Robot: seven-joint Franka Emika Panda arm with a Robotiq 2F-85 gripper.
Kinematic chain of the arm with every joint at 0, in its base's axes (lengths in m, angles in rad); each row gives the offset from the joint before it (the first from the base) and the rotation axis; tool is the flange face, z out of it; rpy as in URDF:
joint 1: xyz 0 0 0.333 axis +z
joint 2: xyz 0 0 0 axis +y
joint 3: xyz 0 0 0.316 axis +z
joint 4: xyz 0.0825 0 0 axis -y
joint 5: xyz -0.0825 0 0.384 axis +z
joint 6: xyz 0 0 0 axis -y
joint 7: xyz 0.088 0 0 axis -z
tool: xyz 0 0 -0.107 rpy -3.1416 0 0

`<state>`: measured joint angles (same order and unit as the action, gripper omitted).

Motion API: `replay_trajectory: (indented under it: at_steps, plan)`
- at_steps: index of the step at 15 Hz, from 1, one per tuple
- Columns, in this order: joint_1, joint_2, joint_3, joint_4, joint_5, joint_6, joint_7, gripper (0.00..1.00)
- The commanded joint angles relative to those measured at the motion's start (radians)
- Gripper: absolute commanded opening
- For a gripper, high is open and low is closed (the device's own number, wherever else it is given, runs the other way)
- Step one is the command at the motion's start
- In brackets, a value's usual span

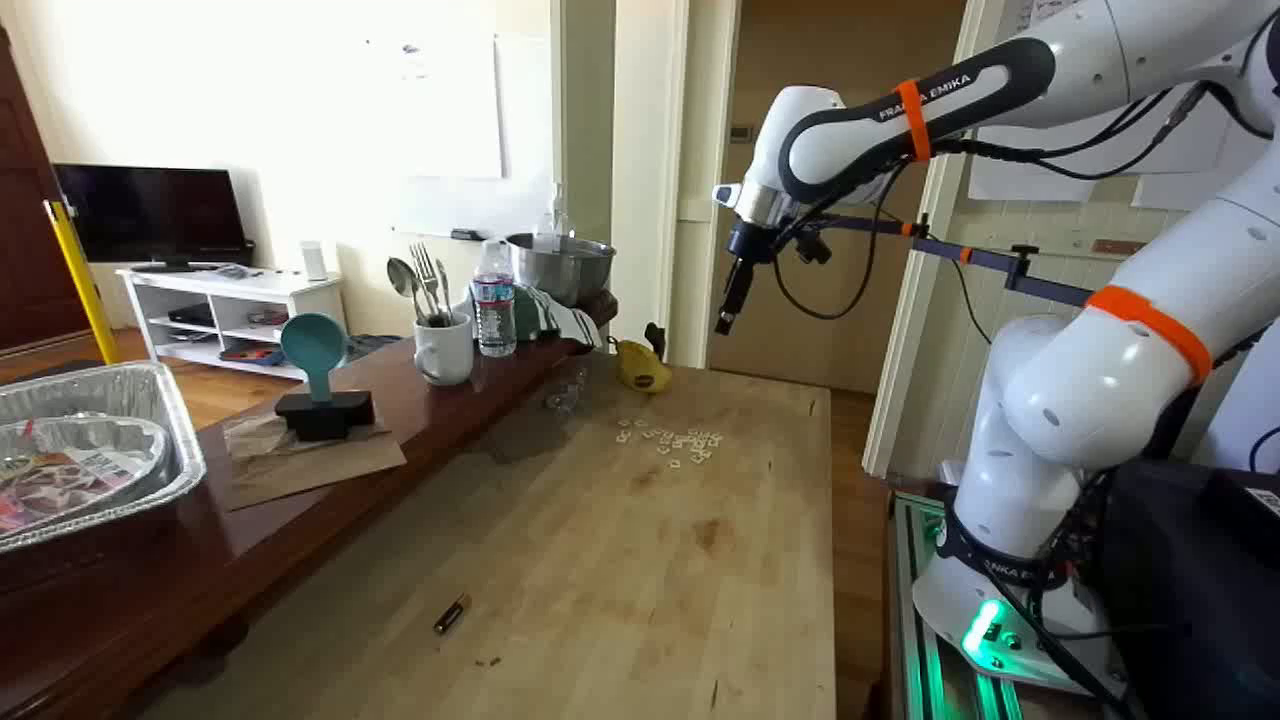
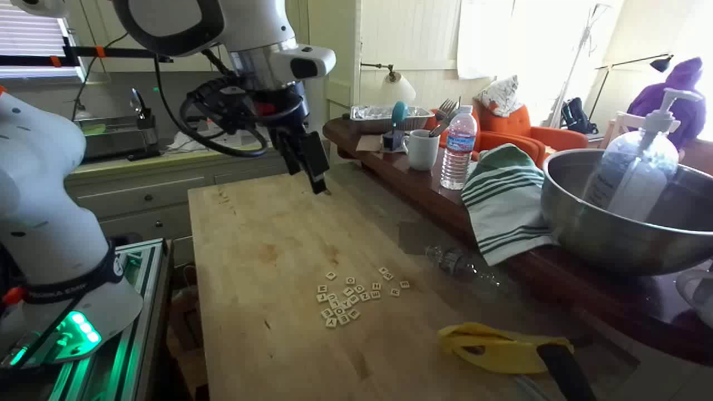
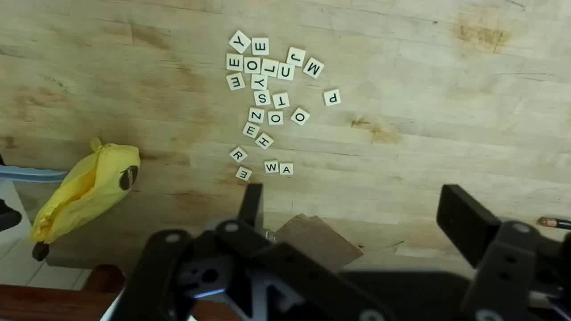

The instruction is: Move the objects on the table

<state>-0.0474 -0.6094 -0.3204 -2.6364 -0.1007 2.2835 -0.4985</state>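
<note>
1. Bench [image 1: 600, 560]: plank top, runs between the dark counter [image 1: 440, 418] on one long side and the arm [image 1: 1060, 400] on the other. All the loose items below lie on it.
2. Arm: reaches over the bench in both exterior views. Fingers [image 3: 466, 225] spread wide, nothing between them, tips above the top, touching nothing. My read on the step: pre-grasp hover, lining up on a first object.
3. Pouch [image 3: 100, 185]: yellow, banana-shaped, at one end of the bench, counter side.
4. Bottle [image 2: 454, 260]: looks like clear plastic on its side, but it's in the counter's shadow and mostly behind the fingers in the wrist view, so don't hold me to it.
5. Battery [image 3: 555, 223]: alone, well apart from the tiles [image 3: 262, 97], toward the end opposite the pouch.
6. Tiles: flat, letters up, loose cluster; O, L, U side by side, P off by itself. Task line names no target. Next move: choose one, shift until it's centred between the fingers, go straight down, then squeeze. If tiles, P seems easiest; packed ones have neighbours in the way.
</note>
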Motion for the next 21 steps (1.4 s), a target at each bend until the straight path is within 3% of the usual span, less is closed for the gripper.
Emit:
replay_trajectory:
  at_steps: [1,4,8,13,18,21]
  plan:
    - [-0.011,0.002,0.011,0.002,0.009,-0.002,-0.006,1.0]
    - [-0.011,0.002,0.011,0.002,0.009,-0.002,-0.006,1.0]
    - [0.044,0.107,0.031,-0.019,0.027,0.019,-0.031,1.0]
    - [0.125,0.257,0.036,-0.055,0.09,0.165,-0.144,1.0]
    - [0.112,0.417,0.07,-0.063,0.078,0.353,-0.236,1.0]
    - [0.106,0.48,0.073,-0.063,0.126,0.422,-0.297,1.0]
